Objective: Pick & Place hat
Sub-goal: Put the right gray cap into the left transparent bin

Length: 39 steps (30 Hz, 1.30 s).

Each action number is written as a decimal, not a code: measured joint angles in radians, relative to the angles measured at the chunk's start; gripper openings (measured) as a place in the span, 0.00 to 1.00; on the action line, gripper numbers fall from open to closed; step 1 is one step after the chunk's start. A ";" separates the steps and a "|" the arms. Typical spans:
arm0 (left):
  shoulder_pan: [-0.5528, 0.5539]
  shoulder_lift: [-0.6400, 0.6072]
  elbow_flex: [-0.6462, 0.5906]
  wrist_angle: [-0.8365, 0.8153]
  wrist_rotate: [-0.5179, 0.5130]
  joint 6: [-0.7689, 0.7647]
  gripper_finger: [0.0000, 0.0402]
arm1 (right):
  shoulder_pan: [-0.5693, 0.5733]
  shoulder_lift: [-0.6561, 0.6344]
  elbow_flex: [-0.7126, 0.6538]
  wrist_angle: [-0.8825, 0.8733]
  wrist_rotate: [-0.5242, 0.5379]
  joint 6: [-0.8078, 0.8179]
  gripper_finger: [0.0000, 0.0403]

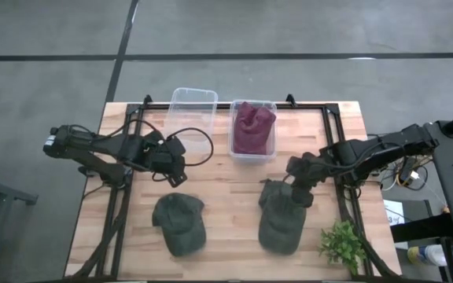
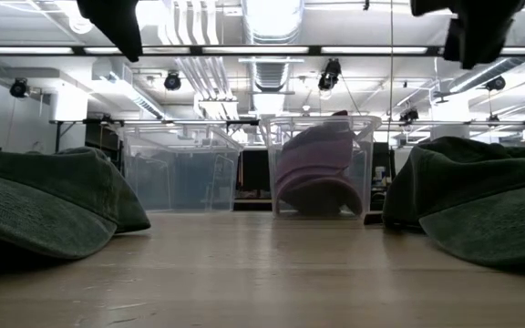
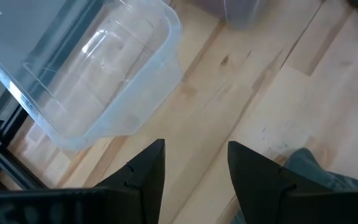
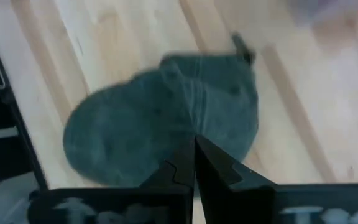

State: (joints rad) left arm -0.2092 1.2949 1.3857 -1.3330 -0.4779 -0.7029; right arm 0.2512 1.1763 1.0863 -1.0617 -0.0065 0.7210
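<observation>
1. Wooden table [image 1: 226, 196] on grey floor (ceiling lights in low view).
2. Left gripper [image 1: 176, 178] released, above left green hat [image 1: 179, 222].
3. Empty clear bin [image 1: 192, 110]; beside it, bin [image 1: 252, 153] holding maroon hat [image 1: 252, 126].
4. Right gripper [image 1: 299, 187] clenched, over right green hat [image 1: 280, 218]; plant [image 1: 342, 244] near.

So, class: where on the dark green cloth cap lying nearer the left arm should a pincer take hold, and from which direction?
Grip the dark green cloth cap at its soft crown, coming straight down from above. It lies flat on the wooden table, so cloth bunches more easily than the brim. The left pincer is open nearby.
</observation>
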 joint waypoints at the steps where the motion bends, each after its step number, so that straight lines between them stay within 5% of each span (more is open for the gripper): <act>1: 0.000 0.000 0.000 0.003 -0.001 0.003 0.42 | 0.000 0.000 -0.004 -0.011 -0.016 0.011 0.02; 26: 0.000 0.000 0.000 0.018 -0.020 0.020 0.42 | 0.000 0.002 -0.102 -0.110 -0.082 0.106 0.49; 39: 0.000 0.000 0.000 0.021 -0.040 0.019 0.42 | -0.001 0.003 -0.160 0.062 -0.106 0.110 0.59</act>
State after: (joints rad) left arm -0.2089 1.2953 1.3857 -1.3125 -0.5182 -0.6838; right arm 0.2504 1.1797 0.9263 -0.9996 -0.1127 0.8310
